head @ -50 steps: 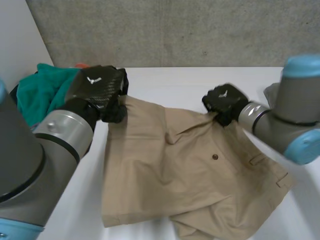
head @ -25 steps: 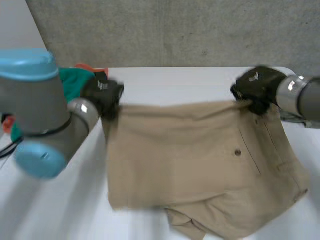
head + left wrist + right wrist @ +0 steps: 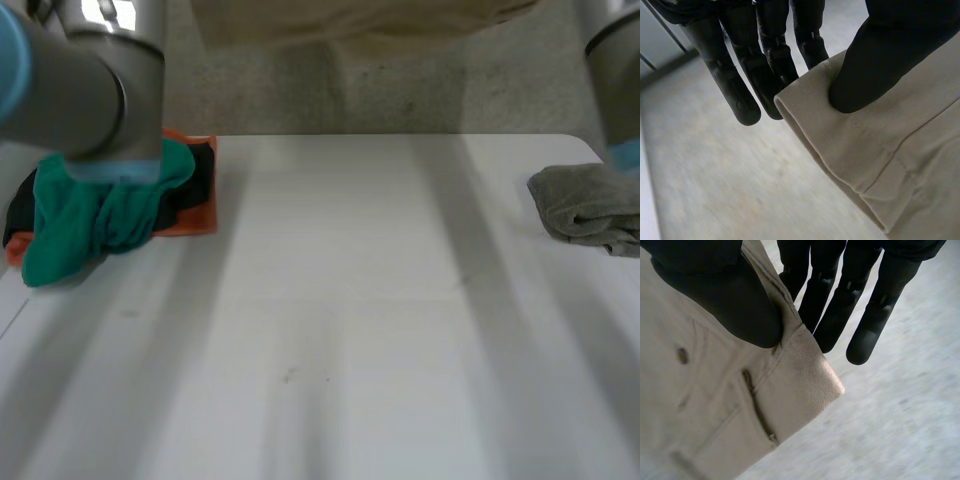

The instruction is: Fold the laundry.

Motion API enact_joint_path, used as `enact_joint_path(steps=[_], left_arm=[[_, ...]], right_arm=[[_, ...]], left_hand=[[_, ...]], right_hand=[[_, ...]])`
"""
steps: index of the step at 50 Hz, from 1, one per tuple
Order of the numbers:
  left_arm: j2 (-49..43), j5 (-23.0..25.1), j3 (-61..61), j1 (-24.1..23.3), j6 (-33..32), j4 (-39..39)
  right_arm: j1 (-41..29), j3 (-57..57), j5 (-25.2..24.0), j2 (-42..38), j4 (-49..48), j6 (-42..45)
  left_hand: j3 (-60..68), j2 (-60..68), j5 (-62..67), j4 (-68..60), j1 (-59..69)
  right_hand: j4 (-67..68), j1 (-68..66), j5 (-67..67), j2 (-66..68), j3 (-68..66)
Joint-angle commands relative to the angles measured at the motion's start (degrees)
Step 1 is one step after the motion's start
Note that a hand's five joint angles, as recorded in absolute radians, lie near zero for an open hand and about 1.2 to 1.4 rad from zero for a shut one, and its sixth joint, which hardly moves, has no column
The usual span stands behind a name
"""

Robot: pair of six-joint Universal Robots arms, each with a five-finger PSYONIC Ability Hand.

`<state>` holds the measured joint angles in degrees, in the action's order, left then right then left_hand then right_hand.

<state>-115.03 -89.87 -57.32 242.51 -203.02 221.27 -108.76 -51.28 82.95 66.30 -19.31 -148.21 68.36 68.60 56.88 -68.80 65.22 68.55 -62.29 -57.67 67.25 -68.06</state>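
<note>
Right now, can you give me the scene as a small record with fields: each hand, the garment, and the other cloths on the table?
left hand: thumb and fingers pinch one corner of the beige garment
right hand: thumb and fingers pinch another corner, near a button
beige garment: held up, clear of the white table
teal cloth: heaped on black and orange cloths at the table's left side
grey towel: crumpled at the table's right edge
</note>
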Motion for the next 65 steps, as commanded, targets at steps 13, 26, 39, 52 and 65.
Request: enact_joint_path(steps=[13, 26, 39, 52, 65], left_arm=[[-16.4, -0.1, -21.6, -2.3, -7.2, -12.6], [2.0, -1.4, -32.3, -3.6, -10.2, -32.2], [17.7, -4.9, -43.7, -9.3, -15.3, -63.5], [15.3, -5.3, -39.6, -12.0, -16.7, -54.0], [3.9, 4.6, -28.7, -4.1, -16.4, -38.4]], right_arm=[[-2.7, -11.4, -0.7, -23.1, 7.0, 7.7], [-3.0, -24.1, -0.7, -5.9, 24.8, 10.6], [-2.8, -39.6, -1.1, 8.7, 53.0, 19.7], [-2.3, -47.2, -1.7, 13.8, 48.5, 23.4], [-2.6, -48.3, -1.9, 13.3, 42.8, 21.9]], left_hand=[[11.6, 11.4, 13.1, -11.2, 14.8], [11.6, 11.4, 13.1, -11.2, 14.8], [11.6, 11.4, 13.1, -11.2, 14.8], [-36.3, -36.5, -34.8, 36.7, -33.1], [-46.2, -46.4, -44.7, 46.6, -43.1]], right_hand=[[11.4, -17.7, -12.3, 12.8, -11.9], [11.4, -17.7, -12.3, 12.8, -11.9], [11.4, -17.7, -12.3, 12.8, -11.9], [11.4, -17.7, -12.3, 12.8, -11.9], [11.4, -17.7, -12.3, 12.8, -11.9]])
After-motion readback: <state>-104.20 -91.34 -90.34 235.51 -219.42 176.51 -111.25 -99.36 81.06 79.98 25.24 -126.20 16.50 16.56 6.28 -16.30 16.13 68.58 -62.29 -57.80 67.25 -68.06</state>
